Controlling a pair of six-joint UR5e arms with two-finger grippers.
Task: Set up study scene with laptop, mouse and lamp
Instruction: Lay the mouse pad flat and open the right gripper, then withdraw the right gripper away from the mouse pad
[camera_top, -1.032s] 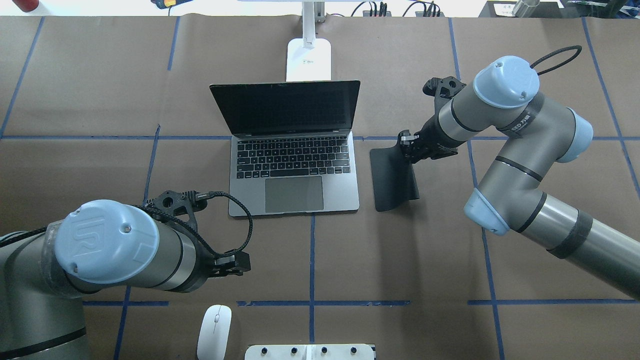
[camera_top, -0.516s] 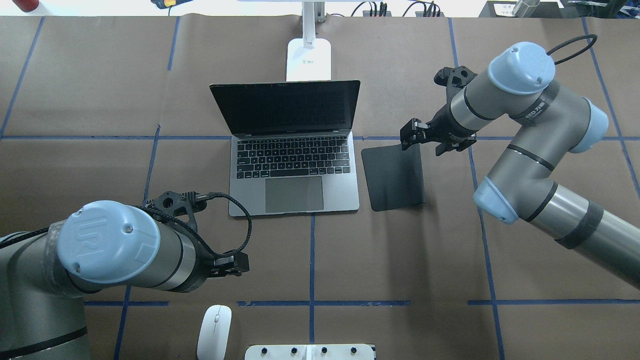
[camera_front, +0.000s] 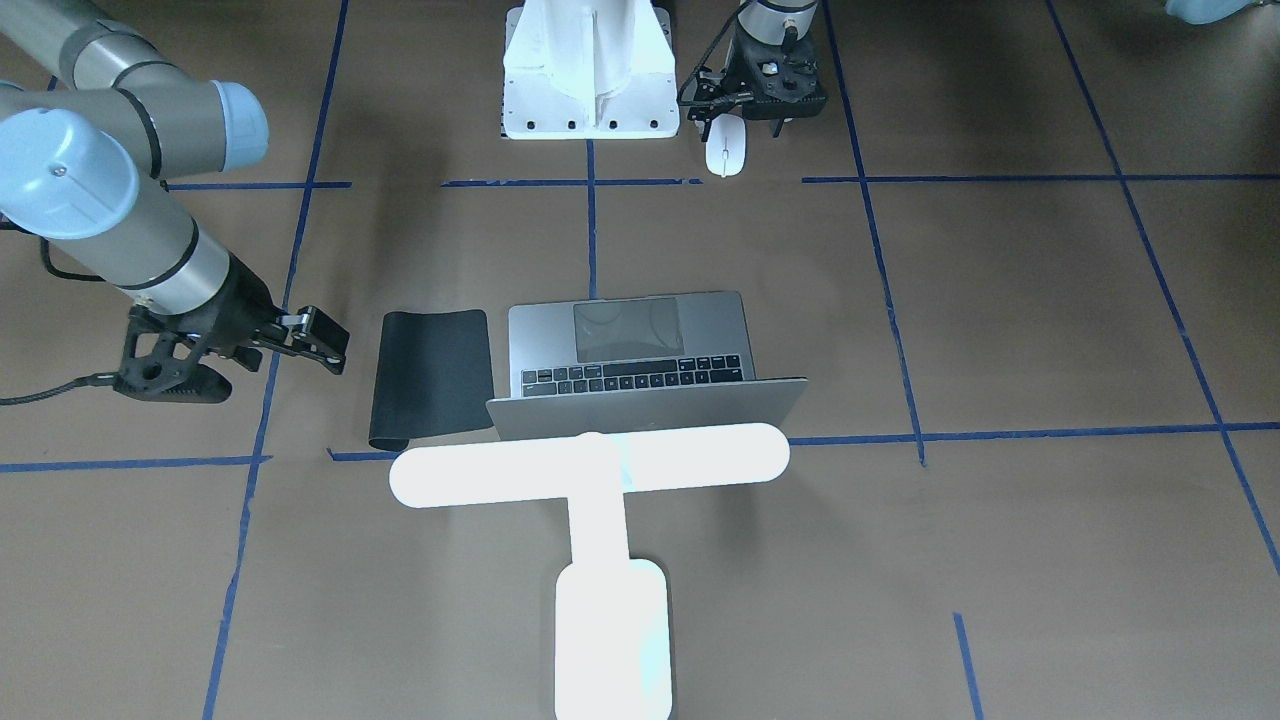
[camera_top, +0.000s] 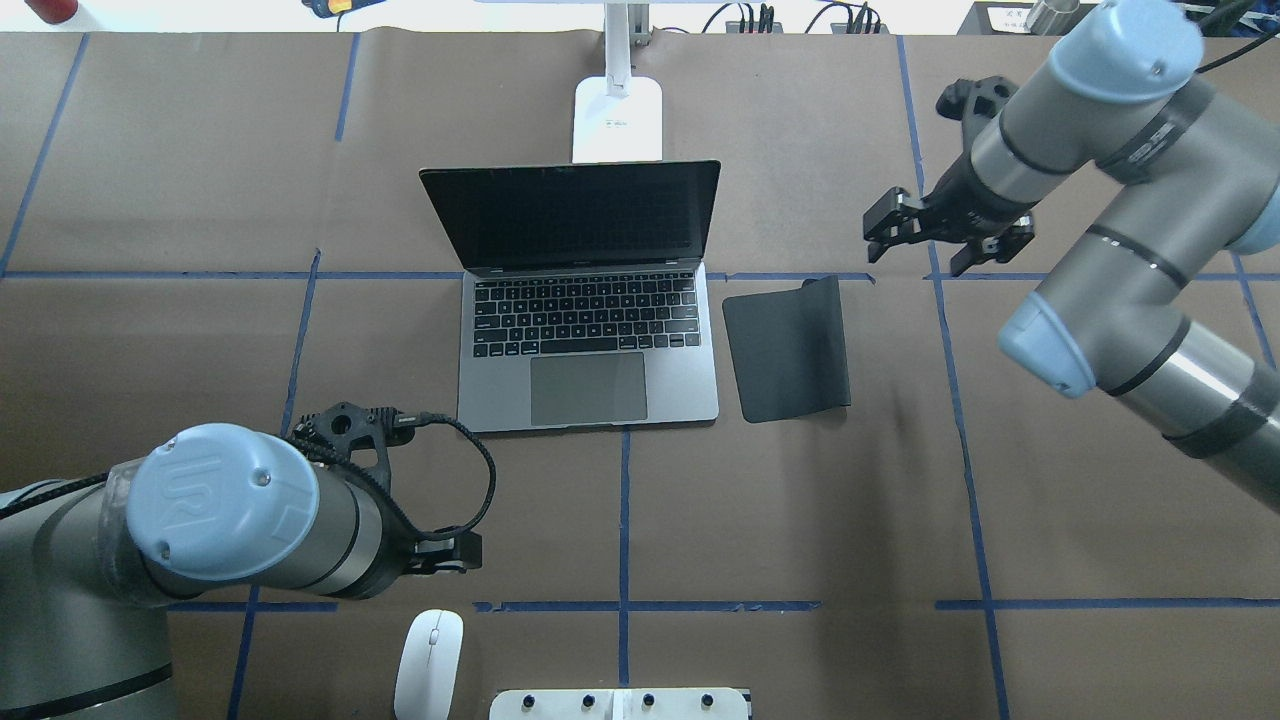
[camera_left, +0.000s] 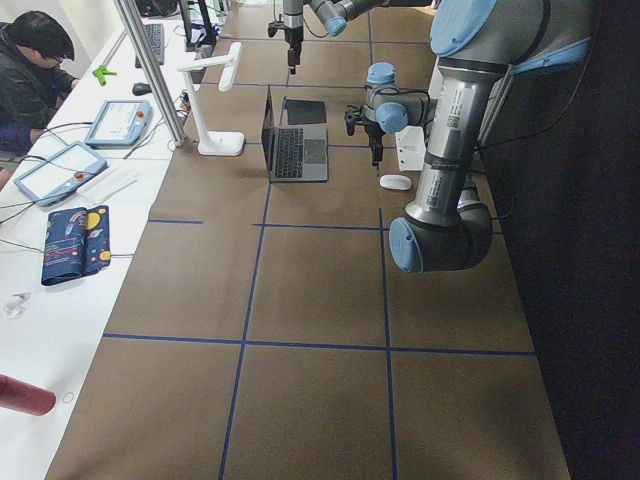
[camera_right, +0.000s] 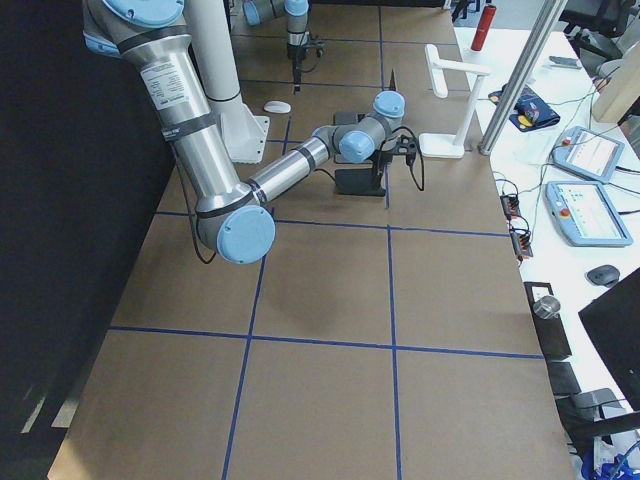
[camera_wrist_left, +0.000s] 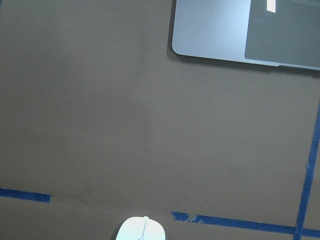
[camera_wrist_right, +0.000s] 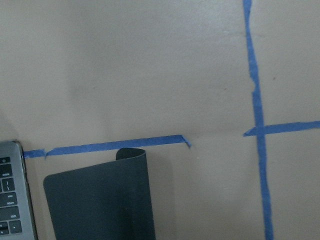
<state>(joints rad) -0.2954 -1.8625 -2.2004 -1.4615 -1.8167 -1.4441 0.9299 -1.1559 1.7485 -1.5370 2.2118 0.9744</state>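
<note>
The laptop (camera_top: 590, 330) is standing open at the middle of the brown paper-covered worktop (camera_top: 800, 520), its screen dark and its keyboard facing the robot. The lamp (camera_front: 590, 470) is standing just behind the lid, and its bar is glowing white across the lid's top edge in the front-facing view. A black mouse mat (camera_top: 788, 348) is lying just beside the laptop on the robot's right, apart from it, with its far right corner curling up. The mouse (camera_top: 429, 663) is lying at the robot's edge of the worktop, just beside the white pedestal (camera_top: 620, 703) and well apart from the mat.

The left tool (camera_top: 455, 552) is hovering near the mouse, on its laptop side; its fingers are looking spread, with nothing between them. The right tool (camera_top: 885, 225) is hanging above the worktop beyond the mat's far right corner, clear of the mat, with its fingers spread and gripping nothing.
</note>
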